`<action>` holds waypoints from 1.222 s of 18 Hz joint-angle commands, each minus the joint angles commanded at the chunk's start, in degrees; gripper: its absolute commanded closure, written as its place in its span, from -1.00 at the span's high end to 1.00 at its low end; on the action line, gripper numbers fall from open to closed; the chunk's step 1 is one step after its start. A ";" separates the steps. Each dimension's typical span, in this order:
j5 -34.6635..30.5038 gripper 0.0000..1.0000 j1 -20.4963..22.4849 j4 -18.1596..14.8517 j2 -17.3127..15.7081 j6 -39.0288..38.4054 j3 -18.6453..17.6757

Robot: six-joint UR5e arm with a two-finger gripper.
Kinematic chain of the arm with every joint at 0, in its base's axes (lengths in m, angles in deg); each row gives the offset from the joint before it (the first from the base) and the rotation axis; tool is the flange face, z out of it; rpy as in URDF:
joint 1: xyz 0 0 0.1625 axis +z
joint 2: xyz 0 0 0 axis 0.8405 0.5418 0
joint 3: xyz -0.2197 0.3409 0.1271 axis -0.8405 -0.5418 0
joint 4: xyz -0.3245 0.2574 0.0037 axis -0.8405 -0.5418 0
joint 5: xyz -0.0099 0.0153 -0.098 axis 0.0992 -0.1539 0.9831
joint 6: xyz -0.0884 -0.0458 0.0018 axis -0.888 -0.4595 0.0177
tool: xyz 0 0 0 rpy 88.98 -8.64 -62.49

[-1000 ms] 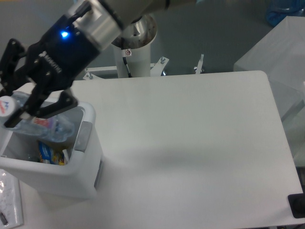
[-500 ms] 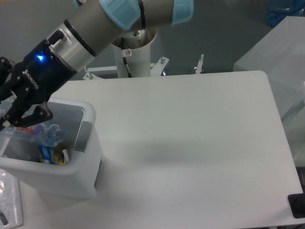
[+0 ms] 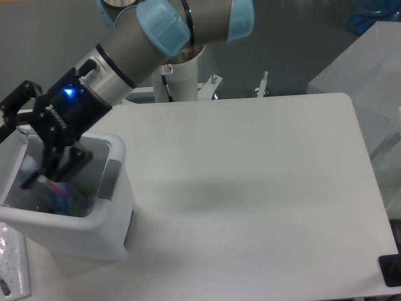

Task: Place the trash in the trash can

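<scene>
Jaws above bin [image 3: 116,200], spread apart as far as I can tell, gripper [image 3: 41,160] over contents. Bottle [image 3: 53,188] lies in bin, blurred, red bit showing. Wrapper [image 3: 11,266] on surface beside bin. I judge wrapper light, crinkly, slippery; pinch at bunched middle.

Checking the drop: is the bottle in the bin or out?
In. The bottle lies blurred below the rim of the open bin, under the gripper.
</scene>
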 joint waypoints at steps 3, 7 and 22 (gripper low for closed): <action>0.09 1.00 7.90 0.09 0.09 0.26 -2.37; -0.18 1.00 14.59 -0.18 1.57 3.24 -4.48; -51.83 1.00 18.04 -6.91 10.02 29.08 -0.37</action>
